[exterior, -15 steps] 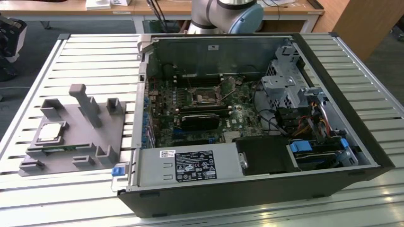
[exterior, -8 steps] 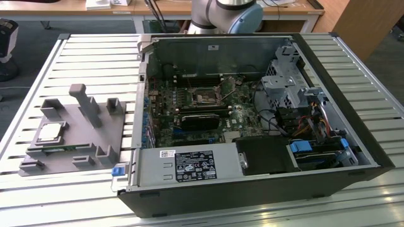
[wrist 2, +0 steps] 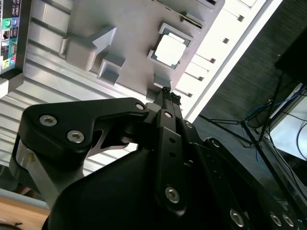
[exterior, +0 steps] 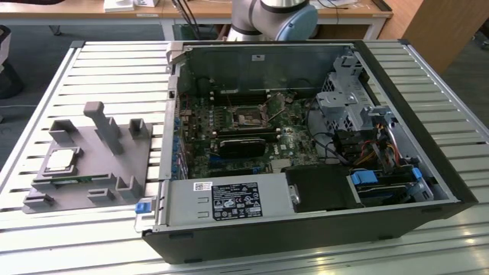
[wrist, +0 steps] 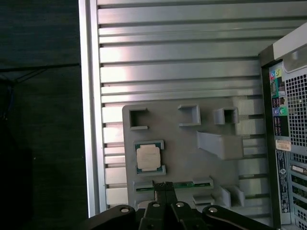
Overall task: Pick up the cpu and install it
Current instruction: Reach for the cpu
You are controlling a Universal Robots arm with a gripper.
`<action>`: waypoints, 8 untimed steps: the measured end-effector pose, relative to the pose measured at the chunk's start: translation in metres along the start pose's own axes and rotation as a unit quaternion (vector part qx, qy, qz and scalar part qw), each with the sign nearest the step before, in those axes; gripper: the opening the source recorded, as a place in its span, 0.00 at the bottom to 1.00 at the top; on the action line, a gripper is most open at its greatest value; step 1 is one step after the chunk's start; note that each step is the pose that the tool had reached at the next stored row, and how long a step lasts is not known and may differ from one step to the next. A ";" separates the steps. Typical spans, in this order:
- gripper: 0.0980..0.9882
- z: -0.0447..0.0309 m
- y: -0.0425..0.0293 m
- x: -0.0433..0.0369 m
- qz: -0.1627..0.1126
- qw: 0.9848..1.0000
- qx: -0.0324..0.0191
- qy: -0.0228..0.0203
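The cpu (exterior: 61,160) is a small square chip with a silvery top. It lies flat in a recess of a grey holder plate (exterior: 86,146) on the slatted table, at the exterior view's left. Both wrist views look down on the cpu (wrist: 147,157) (wrist 2: 170,49) from well above. My gripper (wrist: 164,187) (wrist 2: 168,93) hangs high over the holder plate's edge, near the cpu and apart from it. Its black fingers are pressed together with nothing between them. The open computer case (exterior: 428,172) lies on its side, and a bare square socket (exterior: 250,118) shows on its motherboard.
A narrow green memory stick (wrist: 184,184) sits in a slot of the holder plate beside the cpu. Grey posts (exterior: 103,123) rise from the plate. The arm's base (exterior: 275,17) stands behind the case. A dark floor (wrist: 43,120) lies beyond the table's edge.
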State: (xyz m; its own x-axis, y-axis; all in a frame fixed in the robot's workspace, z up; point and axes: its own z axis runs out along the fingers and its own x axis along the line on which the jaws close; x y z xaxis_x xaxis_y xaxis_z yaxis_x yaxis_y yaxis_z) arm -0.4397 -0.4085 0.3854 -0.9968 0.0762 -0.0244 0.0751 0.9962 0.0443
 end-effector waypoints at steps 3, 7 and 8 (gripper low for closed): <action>0.01 0.0001 -0.0004 0.0051 0.000 1.000 0.000 0.000; 0.01 0.0005 -0.0009 0.0121 0.000 1.000 0.000 0.000; 0.01 0.0007 -0.0011 0.0138 0.000 1.000 0.000 0.000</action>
State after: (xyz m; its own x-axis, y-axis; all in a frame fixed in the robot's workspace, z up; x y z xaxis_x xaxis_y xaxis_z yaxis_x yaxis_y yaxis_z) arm -0.4535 -0.4084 0.3843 -0.9968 0.0763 -0.0244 0.0751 0.9962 0.0443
